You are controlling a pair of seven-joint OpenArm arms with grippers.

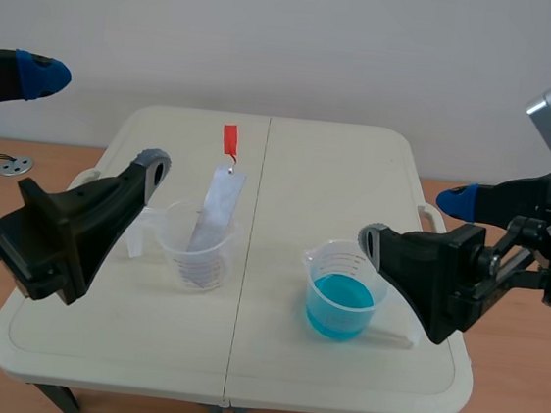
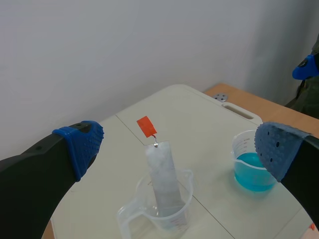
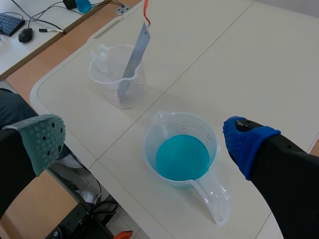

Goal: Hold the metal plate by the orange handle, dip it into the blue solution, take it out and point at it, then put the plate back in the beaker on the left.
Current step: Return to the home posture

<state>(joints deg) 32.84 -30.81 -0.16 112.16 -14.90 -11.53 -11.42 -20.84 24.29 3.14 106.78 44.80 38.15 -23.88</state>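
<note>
Leaning in the clear beaker [image 1: 198,250] left of the middle, the plate [image 1: 217,208] has its orange handle [image 1: 229,141] on top. The blue beaker [image 1: 342,294] sits to the right on the counter [image 1: 309,171]. My left fingers [image 2: 82,144] and right fingers [image 3: 244,142] are wide, holding nothing.

Rear wall [image 1: 293,41]: plain, pale, unmarked, evenly lit, with no hard shadows. Other table top: wood-toned, grain visible. Surface [image 1: 309,171]: cream plastic folding type with rounded corners. A centre seam [image 1: 248,263] runs front to back, a carry slot [image 2: 241,111] is cut near one end, and dark legs [image 1: 58,399] stand beneath. A small metal disc [image 1: 14,166] lies on the wood-toned table top to one side. A second, white desk [image 3: 20,50] stands beyond the far corner, carrying a keyboard [image 3: 11,22], a mouse [image 3: 26,35], a pen [image 3: 50,31] and loose cables.
</note>
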